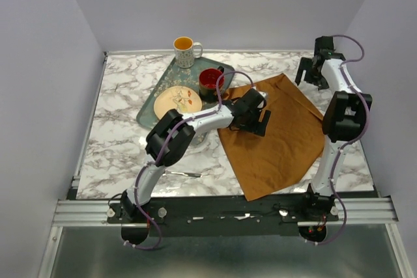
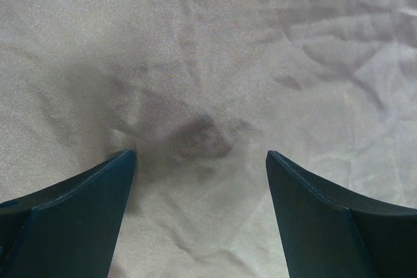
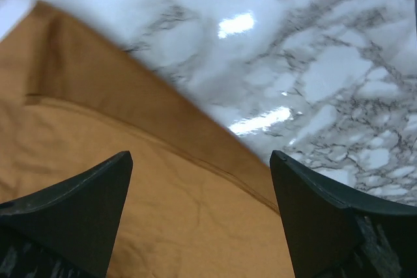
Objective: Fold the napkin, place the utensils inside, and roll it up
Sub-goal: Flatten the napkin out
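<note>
Napkin [image 1: 280, 141], top view: rust-brown cloth spread flat on the marble table [image 1: 124, 135], at about 3 o'clock from table centre, one corner pointing to 12. No roll and no cutlery on it. Whether a first fold is made I cannot tell. One slim silvery utensil [image 1: 184, 173] lies on bare marble at 7 o'clock, well apart from the cloth. Judgement: early stage, with placing and rolling all left to do. The dark green tray [image 1: 148, 112] at 10 o'clock carries a pale plate [image 1: 171, 103] and a red cup [image 1: 210, 81]; a mug [image 1: 185, 50] stands at its far end. The left gripper [image 1: 254, 114] is over the cloth's 10 o'clock side and the right gripper [image 1: 311, 73] is near its far corner.

Left wrist view: jaws spread, nothing between them. Thin, matte weave below, with soft creases and a small pucker between the fingertips.

Right wrist view: jaws spread and empty, above the cloth's edge. A straight line runs parallel to that edge (hem or fold, unclear). The marble is glossy and grey-veined.
</note>
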